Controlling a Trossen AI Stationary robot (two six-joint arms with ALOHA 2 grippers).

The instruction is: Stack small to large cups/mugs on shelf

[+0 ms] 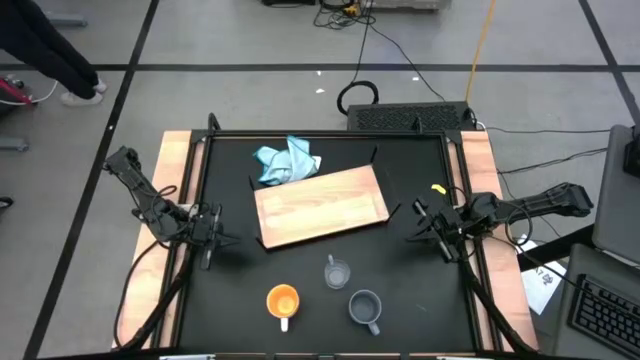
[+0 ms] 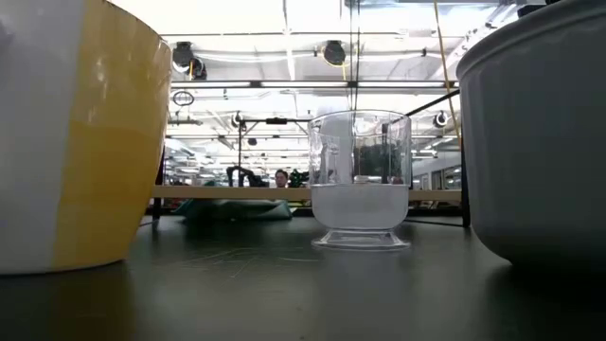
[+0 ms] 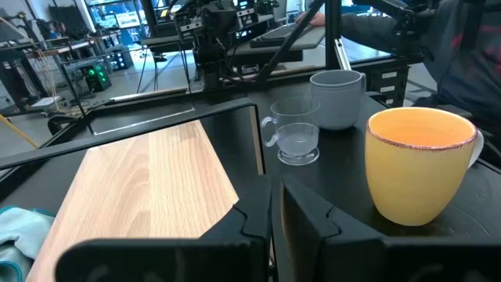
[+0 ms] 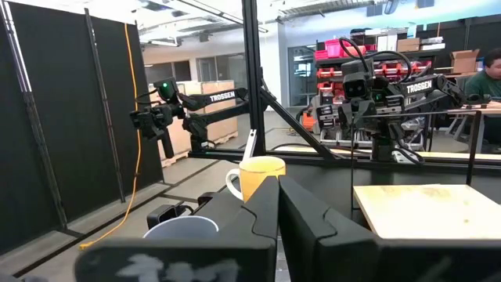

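The flat rectangular light-brown wooden board (image 1: 321, 204) lies slightly askew on the black worktop (image 1: 230, 290), toward its far edge. It is bare. A crumpled light-blue cloth (image 1: 287, 162) sits at the board's far left corner, touching or overlapping it; which of the two cannot be told.

All three vessels stand upright near the worktop's near edge, off the board and apart from each other. The orange mug with a white handle (image 1: 283, 301) is leftmost, the small clear glass cup (image 1: 336, 272) sits in the middle and nearest the board, and the grey-blue mug with a handle (image 1: 365, 308) is to the right.

In the low view both mugs are cut off by the frame edges. Only the glass cup (image 2: 360, 180) shows whole, with the board's edge (image 2: 227, 193) as a thin strip behind it.

The left gripper (image 1: 213, 237) hangs over the worktop's left edge, beside the board's near left corner. Its fingers (image 3: 246, 223) are clenched together on nothing.

The right gripper (image 1: 432, 234) hangs near the right edge, beside the board's right end. Its fingers (image 4: 305, 215) are likewise pressed together and hold nothing.

In the right wrist view the grey-blue mug is mostly hidden behind the gripper's own body, only its rim (image 4: 182, 227) showing.
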